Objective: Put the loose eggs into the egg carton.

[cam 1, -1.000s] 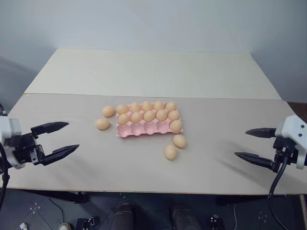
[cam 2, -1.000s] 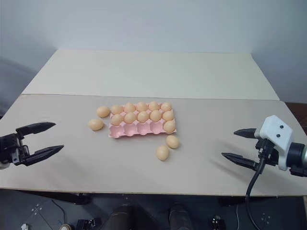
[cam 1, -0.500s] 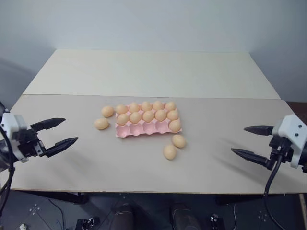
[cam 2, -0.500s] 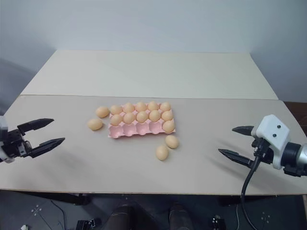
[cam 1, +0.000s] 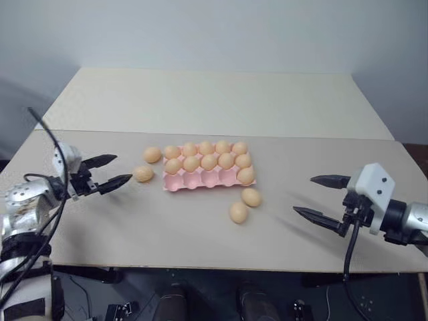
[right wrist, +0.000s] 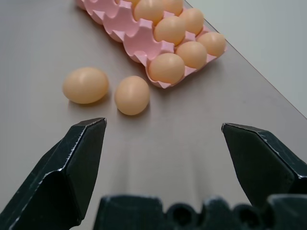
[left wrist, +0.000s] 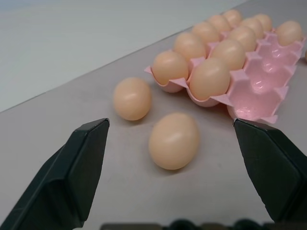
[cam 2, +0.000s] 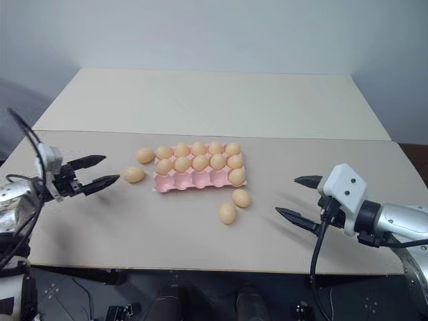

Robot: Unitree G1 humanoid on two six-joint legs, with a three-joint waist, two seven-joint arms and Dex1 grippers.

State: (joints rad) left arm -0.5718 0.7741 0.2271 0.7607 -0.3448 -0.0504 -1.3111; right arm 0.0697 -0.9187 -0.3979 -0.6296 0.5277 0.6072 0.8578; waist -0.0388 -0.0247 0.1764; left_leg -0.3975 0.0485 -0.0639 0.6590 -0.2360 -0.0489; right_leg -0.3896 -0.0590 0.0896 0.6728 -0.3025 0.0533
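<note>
The pink egg carton (cam 1: pixel 208 168) sits mid-worktop (cam 1: pixel 134 221), its two far rows full and its near row holding one egg at the right end. Two loose eggs (cam 1: pixel 143 174) lie left of it, two more (cam 1: pixel 238 212) near its right front corner. The left gripper (cam 1: pixel 115 170) points at the nearest left egg, fingers wide apart and empty; the right gripper (cam 1: pixel 315 197) hovers right of the carton, fingers spread wide, holding nothing.

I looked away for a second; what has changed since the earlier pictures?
The open left gripper has reached in toward the nearer loose pale orange egg left of the pink moulded egg carton. The open right gripper edged inward. Eggs and carton stayed put; nothing is held.
</note>
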